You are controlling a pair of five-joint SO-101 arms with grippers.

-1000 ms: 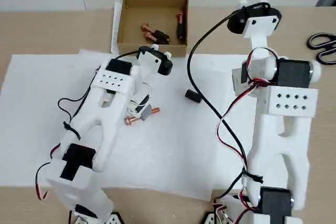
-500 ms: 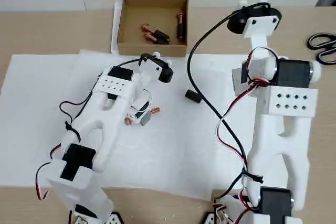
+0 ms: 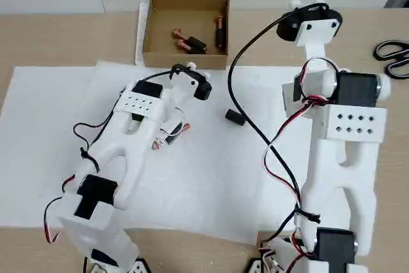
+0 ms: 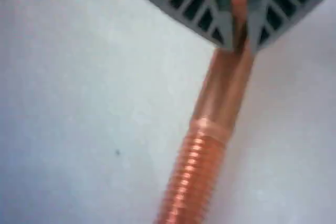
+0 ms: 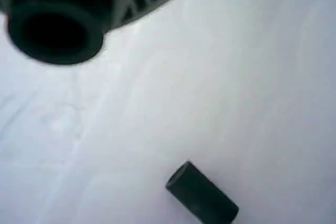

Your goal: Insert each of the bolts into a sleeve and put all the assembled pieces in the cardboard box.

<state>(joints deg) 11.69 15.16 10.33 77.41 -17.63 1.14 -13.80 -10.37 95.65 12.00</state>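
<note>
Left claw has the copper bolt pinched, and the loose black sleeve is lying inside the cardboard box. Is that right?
Not quite. The left claw does pinch the copper bolt, but the loose black sleeve lies on the white paper, outside the cardboard box. The high view shows this.
</note>
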